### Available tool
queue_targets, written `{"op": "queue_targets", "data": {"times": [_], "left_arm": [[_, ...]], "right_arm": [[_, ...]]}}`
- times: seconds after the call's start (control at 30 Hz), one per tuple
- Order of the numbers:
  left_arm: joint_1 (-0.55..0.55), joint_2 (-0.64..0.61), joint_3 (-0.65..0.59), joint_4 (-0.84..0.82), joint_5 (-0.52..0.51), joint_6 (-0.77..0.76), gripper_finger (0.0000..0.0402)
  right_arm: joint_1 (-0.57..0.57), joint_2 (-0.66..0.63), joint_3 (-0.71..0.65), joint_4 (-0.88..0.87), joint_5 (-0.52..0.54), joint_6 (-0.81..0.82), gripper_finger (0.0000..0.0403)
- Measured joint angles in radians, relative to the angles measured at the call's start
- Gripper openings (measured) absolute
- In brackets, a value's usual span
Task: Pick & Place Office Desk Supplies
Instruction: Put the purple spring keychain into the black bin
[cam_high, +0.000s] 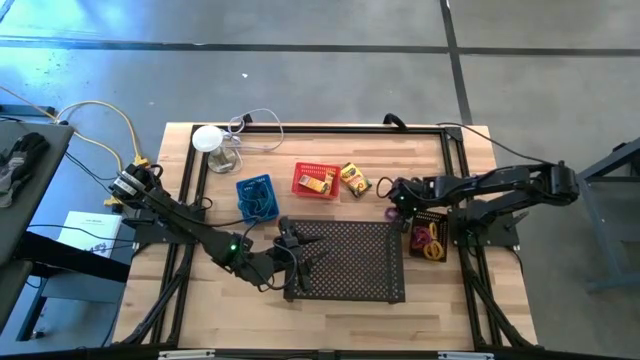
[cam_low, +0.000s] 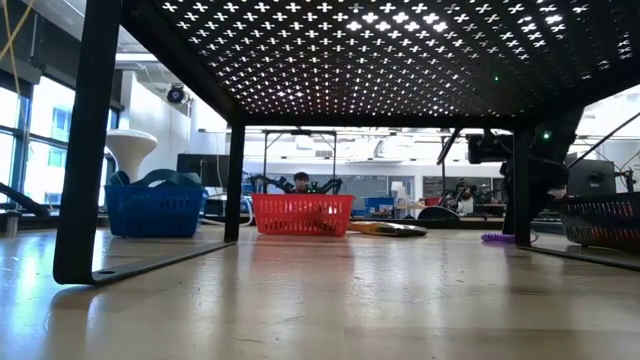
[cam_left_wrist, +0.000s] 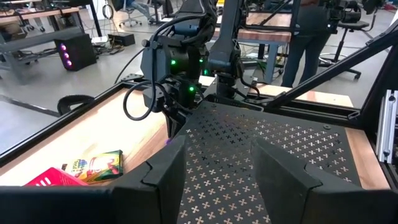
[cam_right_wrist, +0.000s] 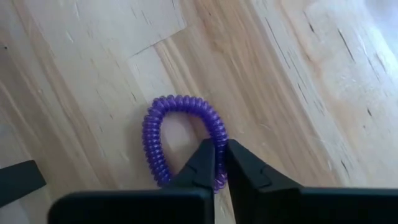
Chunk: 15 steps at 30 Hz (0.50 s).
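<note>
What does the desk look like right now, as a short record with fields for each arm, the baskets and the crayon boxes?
right gripper: fingers shut on the purple coil band, low on the wooden table
left gripper: fingers open, over the black perforated tray, holding nothing
baskets: blue basket, red basket, black basket with bands inside
crayon boxes: two in the red basket, one beside it

A purple coil loop (cam_right_wrist: 180, 134) lies flat on the wood. Nearby stand red (cam_high: 315, 181), blue (cam_high: 256, 197) and black baskets (cam_high: 431, 236).
</note>
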Motion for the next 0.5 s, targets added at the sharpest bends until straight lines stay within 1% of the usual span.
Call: {"op": "queue_targets", "data": {"times": [0.2, 0.3, 0.4, 0.5], "left_arm": [[0.000, 0.000, 0.000, 0.000, 0.000, -0.004, 0.0172], [0.000, 0.000, 0.000, 0.000, 0.001, -0.004, 0.0172], [0.000, 0.000, 0.000, 0.000, 0.001, -0.005, 0.0172], [0.000, 0.000, 0.000, 0.000, 0.001, -0.005, 0.0172]], "right_arm": [[0.000, -0.047, 0.034, -0.054, 0.028, 0.019, 0.0006], [0.006, -0.080, 0.089, -0.125, 0.109, 0.026, 0.0005], [0.027, -0.104, 0.148, -0.265, 0.193, 0.063, 0.0005], [0.063, -0.138, 0.216, -0.382, 0.238, 0.117, 0.0005]]}}
